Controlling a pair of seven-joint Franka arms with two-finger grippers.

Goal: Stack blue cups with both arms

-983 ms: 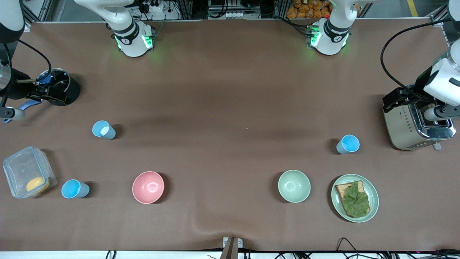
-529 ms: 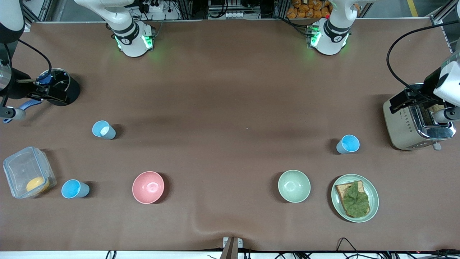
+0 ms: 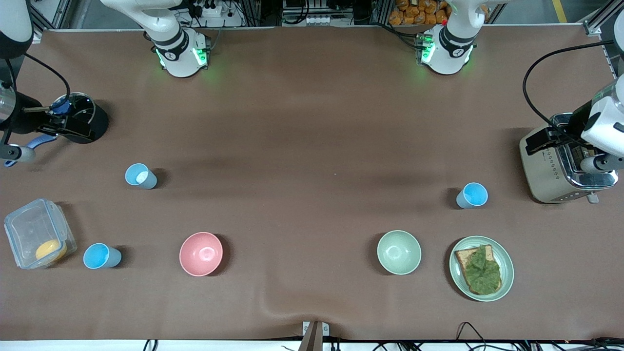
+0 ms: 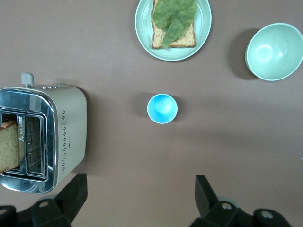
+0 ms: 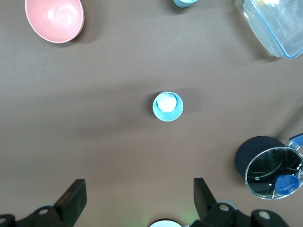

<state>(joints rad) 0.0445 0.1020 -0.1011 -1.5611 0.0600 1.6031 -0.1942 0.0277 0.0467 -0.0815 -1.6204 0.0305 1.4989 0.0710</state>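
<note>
In the front view, three blue cups are standing upright and apart on the brown table (image 3: 312,146). One blue cup (image 3: 472,195) is sitting toward the left arm's end, near the toaster (image 3: 560,168) and farther from the camera than the plate (image 3: 507,263) of toast and lettuce and the pale green bowl (image 3: 399,252). A second blue cup (image 3: 141,176) is standing toward the right arm's end, and a third blue cup (image 3: 101,256) is standing nearer the camera, between the clear container (image 3: 34,234) and the pink bowl (image 3: 201,253). The left gripper (image 3: 592,163) is hanging over the toaster, and the right gripper (image 3: 19,146) is hanging at the table's edge beside the black pot (image 3: 83,119); neither is touching a cup.

In the left wrist view, the left gripper (image 4: 139,198) is hovering with its fingers (image 4: 206,198) spread wide and holding nothing. The blue cup (image 4: 162,108) is sitting well clear of the fingertips, roughly in line with the gap between them, with the toaster (image 4: 61,137) beside it.

In the right wrist view, the right gripper (image 5: 137,198) is likewise gaping wide and carrying nothing. The blue cup (image 5: 167,106), with something white inside, is standing apart from the fingers (image 5: 71,198), lined up with the gap. Another blue cup (image 5: 185,2) is showing only partly at the frame's edge.
</note>
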